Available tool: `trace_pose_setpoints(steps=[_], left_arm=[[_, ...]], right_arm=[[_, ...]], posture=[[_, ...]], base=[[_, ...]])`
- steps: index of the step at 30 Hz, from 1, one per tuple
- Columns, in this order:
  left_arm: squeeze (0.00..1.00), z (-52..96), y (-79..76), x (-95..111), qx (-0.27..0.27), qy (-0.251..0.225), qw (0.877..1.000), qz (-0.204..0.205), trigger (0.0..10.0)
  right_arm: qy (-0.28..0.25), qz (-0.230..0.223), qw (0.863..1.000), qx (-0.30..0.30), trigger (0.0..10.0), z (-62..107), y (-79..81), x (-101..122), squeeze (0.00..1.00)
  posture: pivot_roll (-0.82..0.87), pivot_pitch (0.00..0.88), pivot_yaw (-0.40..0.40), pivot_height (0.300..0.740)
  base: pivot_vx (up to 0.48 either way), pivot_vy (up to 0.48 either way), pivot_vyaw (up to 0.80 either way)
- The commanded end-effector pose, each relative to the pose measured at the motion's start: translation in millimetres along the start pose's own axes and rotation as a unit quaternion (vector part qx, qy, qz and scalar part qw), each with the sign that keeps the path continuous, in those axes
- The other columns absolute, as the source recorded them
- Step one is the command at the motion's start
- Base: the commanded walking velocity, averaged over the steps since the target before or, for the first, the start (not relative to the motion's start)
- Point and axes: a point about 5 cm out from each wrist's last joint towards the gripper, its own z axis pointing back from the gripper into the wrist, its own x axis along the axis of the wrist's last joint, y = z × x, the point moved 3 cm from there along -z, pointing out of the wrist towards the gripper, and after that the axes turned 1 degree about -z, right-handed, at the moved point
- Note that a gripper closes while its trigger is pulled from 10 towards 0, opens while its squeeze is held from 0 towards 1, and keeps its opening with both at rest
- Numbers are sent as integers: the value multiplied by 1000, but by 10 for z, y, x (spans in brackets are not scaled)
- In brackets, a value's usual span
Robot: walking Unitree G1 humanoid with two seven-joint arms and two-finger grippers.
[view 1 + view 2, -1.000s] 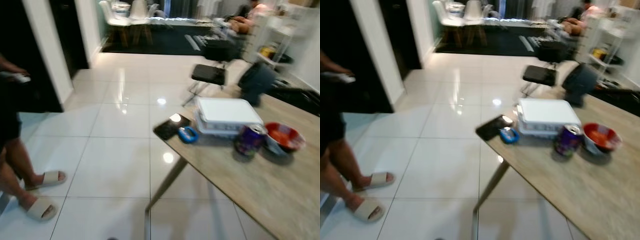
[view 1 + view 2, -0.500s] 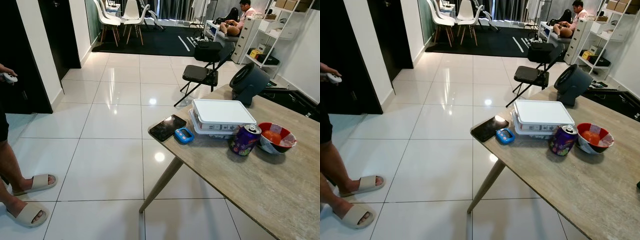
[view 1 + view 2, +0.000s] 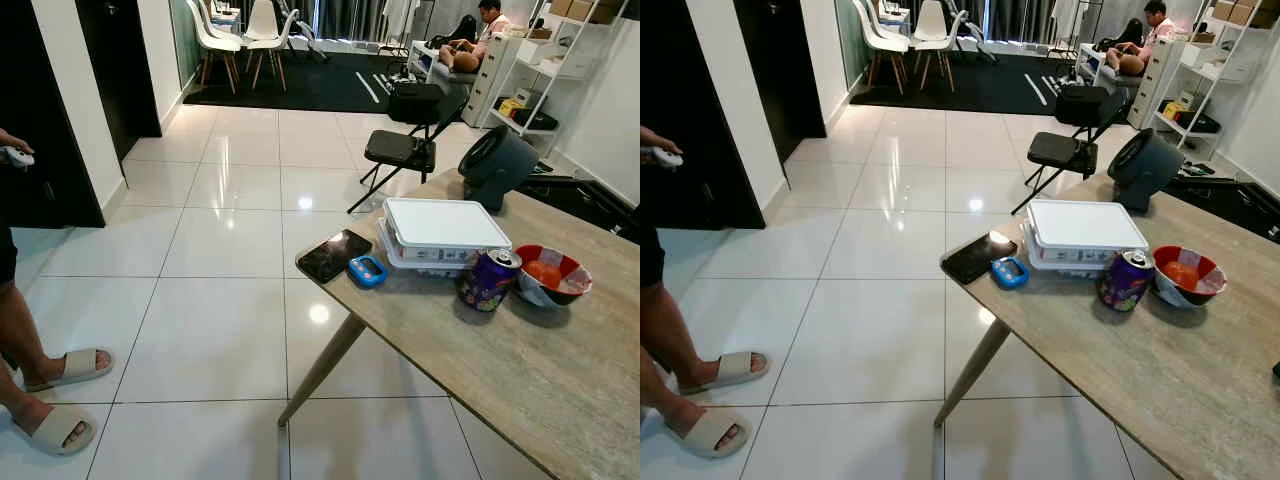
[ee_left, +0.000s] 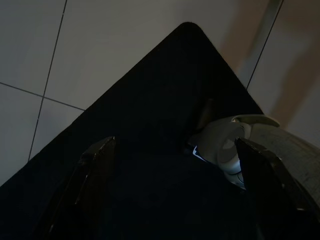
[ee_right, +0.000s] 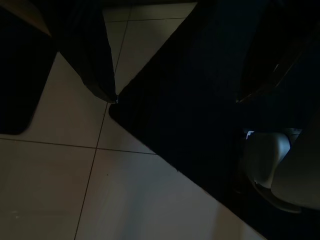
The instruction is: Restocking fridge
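Observation:
On the wooden table [image 3: 520, 375] to my right stands a purple drink can [image 3: 487, 281], beside a red bowl [image 3: 553, 275] with something orange in it. Behind them sit stacked white lidded containers [image 3: 440, 233]. My left gripper [image 4: 175, 145] hangs open over a dark mat and pale tiles, holding nothing. My right gripper [image 5: 176, 99] also hangs open and empty above the floor, in deep shade.
A black phone [image 3: 334, 255] and a blue timer [image 3: 367, 270] lie at the table's near corner. A black fan [image 3: 497, 160] stands on the table's far end, and a folding chair [image 3: 400, 150] behind the table. A person's sandalled feet [image 3: 60, 395] are at my left. Open white tile floor [image 3: 230, 230] lies ahead.
The view was blurred and shifted a second ago and is now sharp and steady, so the camera has settled. Nothing on the table has moved.

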Motion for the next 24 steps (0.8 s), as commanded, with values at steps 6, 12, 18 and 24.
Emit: trace_pose_setpoints(steps=[6, 12, 18, 24], left_arm=[[0, 11, -70, -120, -11, 17, 1000, 1, 10000], [0, 18, -62, -153, -11, 21, 1000, -1, 10000], [0, 20, -55, -158, -11, 23, 1000, -3, 10000], [0, 16, -57, -140, -10, 19, 1000, 3, 10000]], right_arm=[[-4, 5, 1000, 0, 10000, -2, -17, 50, 0], [-5, 4, 1000, 3, 10000, -3, -3, 53, 0], [-7, 2, 1000, 6, 10000, -5, 4, 68, 0], [-8, 0, 1000, 7, 10000, -6, 5, 84, 0]], posture=[[38, 0, -78, 740], [34, 0, -76, 740], [25, 0, -72, 740], [21, 0, -69, 740]], base=[[349, 0, 0], [359, 0, 0], [377, 0, 0], [218, 0, 0]])
